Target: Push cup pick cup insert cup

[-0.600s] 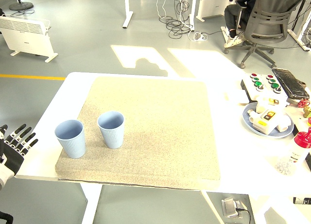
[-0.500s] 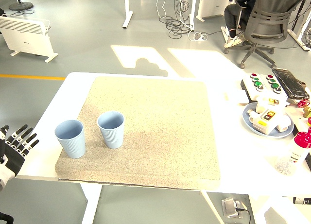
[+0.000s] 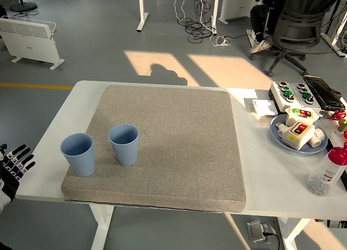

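The worktop (image 3: 271,179) looks dimmer now, the washed-out glare of a moment ago gone, so the grey mat (image 3: 179,136) covering its middle shows its texture plainly. Nothing on it has shifted. Both blue cups stand upright on the mat's near left part, just where they were: the left cup (image 3: 78,154) close to the mat's left edge, the right cup (image 3: 124,144) just beside it, a narrow gap between them, neither touching.

At the far right sit a blue plate (image 3: 282,138) of small devices, a button box (image 3: 295,91) behind it, and a clear bottle (image 3: 328,172) with a red cap at the near right edge.

Now the mover: the left hand (image 3: 12,164) has slipped only slightly lower and further left, down at the picture's left edge beside the worktop's near left corner, fingers spread, holding nothing. It has kept about the same distance from the cups so far. The right hand is out of sight.

So the push has not started, by my read; both cups are untouched and the hand needs to come in over the mat.
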Motion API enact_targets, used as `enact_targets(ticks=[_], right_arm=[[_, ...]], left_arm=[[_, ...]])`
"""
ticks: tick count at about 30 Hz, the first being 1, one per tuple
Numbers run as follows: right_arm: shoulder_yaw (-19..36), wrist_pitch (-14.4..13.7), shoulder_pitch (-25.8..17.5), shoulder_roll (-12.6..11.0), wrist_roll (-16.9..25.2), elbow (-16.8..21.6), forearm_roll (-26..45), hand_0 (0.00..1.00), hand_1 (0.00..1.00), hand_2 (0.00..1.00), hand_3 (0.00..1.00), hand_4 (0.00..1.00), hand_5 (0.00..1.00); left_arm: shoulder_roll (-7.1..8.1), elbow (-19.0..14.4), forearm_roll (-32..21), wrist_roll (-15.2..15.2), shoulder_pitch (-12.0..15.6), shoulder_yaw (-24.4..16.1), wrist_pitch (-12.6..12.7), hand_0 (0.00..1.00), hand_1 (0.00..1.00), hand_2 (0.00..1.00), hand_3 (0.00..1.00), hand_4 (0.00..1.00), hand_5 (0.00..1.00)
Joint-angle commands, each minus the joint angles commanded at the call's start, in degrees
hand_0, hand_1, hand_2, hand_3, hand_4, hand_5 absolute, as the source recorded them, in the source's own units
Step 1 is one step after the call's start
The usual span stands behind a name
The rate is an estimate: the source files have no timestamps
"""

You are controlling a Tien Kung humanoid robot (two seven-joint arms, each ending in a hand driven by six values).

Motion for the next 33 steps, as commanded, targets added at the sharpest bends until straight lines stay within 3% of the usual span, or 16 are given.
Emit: enact_targets(ticks=[1, 2, 7, 8, 10, 15, 19, 20, 26, 31, 33], right_arm=[[-0.1, 0.0, 0.0, 0.1, 0.1, 0.0, 0.1, 0.748, 0.691, 0.683, 0.608, 0.197, 0.387], [-0.1, -0.1, 0.0, 0.1, 0.1, 0.0, 0.2, 0.747, 0.691, 0.681, 0.607, 0.197, 0.387], [-0.9, -0.5, 0.3, 0.1, 0.5, -0.1, 1.7, 0.747, 0.691, 0.681, 0.607, 0.197, 0.387], [-1.0, -0.6, 0.4, 0.1, 0.6, -0.2, 2.0, 0.747, 0.691, 0.678, 0.607, 0.196, 0.386], [-1.2, -0.8, 0.6, 0.1, 0.7, -0.2, 2.5, 0.747, 0.691, 0.678, 0.607, 0.196, 0.386], [-1.2, -0.9, 0.9, 0.1, 0.7, -0.2, 2.4, 0.745, 0.69, 0.676, 0.607, 0.196, 0.386], [-1.3, -1.1, 1.0, 0.1, 0.8, -0.2, 2.6, 0.745, 0.69, 0.676, 0.607, 0.196, 0.386], [-1.4, -1.1, 1.0, 0.1, 0.8, -0.2, 2.7, 0.746, 0.69, 0.675, 0.605, 0.196, 0.39], [-1.5, -1.3, 1.2, 0.0, 0.9, -0.1, 3.3, 0.745, 0.689, 0.675, 0.604, 0.195, 0.391], [-1.5, -1.3, 1.2, 0.1, 0.8, -0.1, 3.4, 0.745, 0.689, 0.675, 0.604, 0.195, 0.391], [-1.5, -1.3, 1.2, 0.1, 0.8, -0.1, 3.3, 0.745, 0.687, 0.674, 0.603, 0.192, 0.389]], left_arm=[[0.4, -1.2, 1.2, -1.2, 1.1, 0.8, 1.3, 0.685, 0.727, 0.709, 0.625, 0.616, 0.998], [0.64, -2.1, 2.2, -2.1, 2.0, 1.4, 2.1, 0.337, 0.502, 0.484, 0.436, 0.604, 0.998], [1.36, -6.9, 9.5, -6.3, 6.8, 4.4, 6.3, 0.337, 0.502, 0.484, 0.436, 0.604, 0.998], [1.44, -7.8, 10.5, -6.9, 7.6, 5.0, 7.0, 0.28, 0.44, 0.44, 0.381, 0.599, 0.998], [1.72, -10.5, 11.3, -8.9, 9.4, 6.7, 9.1, 0.28, 0.44, 0.44, 0.381, 0.599, 0.998], [3.05, -16.9, 13.5, -12.2, 13.0, 13.0, 11.1, 0.276, 0.432, 0.429, 0.368, 0.568, 0.998], [3.54, -20.4, 16.4, -14.2, 14.2, 17.7, 12.6, 0.276, 0.432, 0.429, 0.368, 0.568, 0.998], [3.57, -20.8, 16.8, -14.5, 14.2, 18.4, 12.8, 0.285, 0.428, 0.427, 0.368, 0.478, 0.998], [3.65, -21.5, 16.5, -17.1, 12.9, 22.3, 15.4, 0.298, 0.431, 0.429, 0.371, 0.486, 0.998], [3.59, -19.7, 16.4, -17.7, 11.2, 24.4, 15.9, 0.298, 0.431, 0.429, 0.371, 0.486, 0.998], [3.49, -19.1, 16.7, -17.7, 10.8, 25.0, 15.8, 0.346, 0.438, 0.431, 0.372, 0.51, 0.998]])
